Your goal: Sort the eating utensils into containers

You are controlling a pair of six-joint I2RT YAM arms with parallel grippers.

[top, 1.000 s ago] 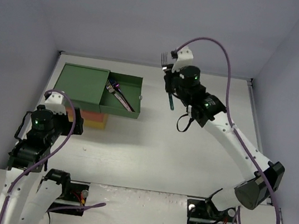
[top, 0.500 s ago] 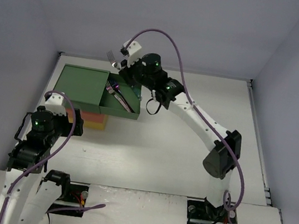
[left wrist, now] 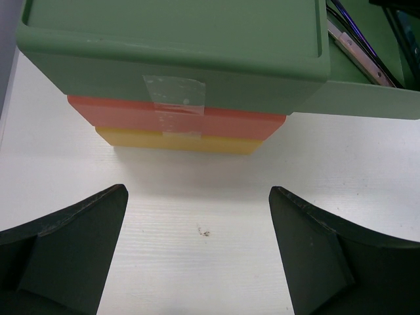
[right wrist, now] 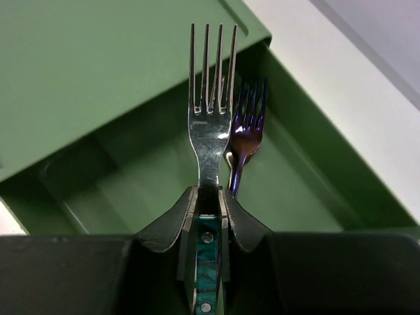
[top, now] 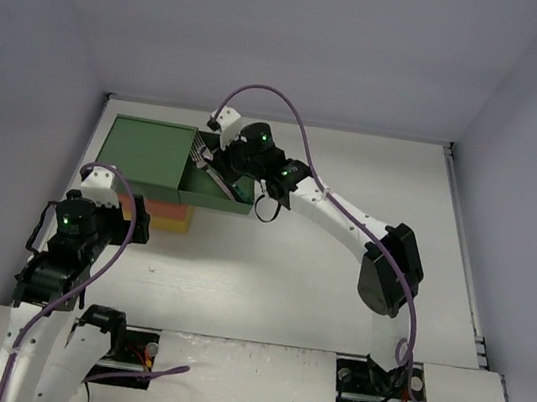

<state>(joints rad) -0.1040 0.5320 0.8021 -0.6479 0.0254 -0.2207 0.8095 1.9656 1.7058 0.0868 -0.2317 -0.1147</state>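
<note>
Top external view: reaching from lower right toward upper centre of frame with the right gripper [top: 217,156], poised over the pulled-out green drawer [top: 216,200] of the drawer unit [top: 145,149] at upper left of the table [top: 334,302].

Right wrist view: clamped tight on the teal handle of a silver fork [right wrist: 210,131], tines pointing to top of frame, held over the open drawer. Just right of those tines, a purple-blue fork [right wrist: 246,138] resting inside the drawer.

Left wrist view: parked high in front of the unit with the left gripper [left wrist: 197,191], fingers [left wrist: 79,249] spread wide apart, gripping nothing, well clear of the stack. Stacked under the green top: orange-red drawer [left wrist: 236,123], then yellow drawer [left wrist: 223,142], both pushed in, with clear tape [left wrist: 172,92] running down the fronts. More utensils [left wrist: 357,49] at upper right of that frame, lying slantwise in the open drawer.
</note>
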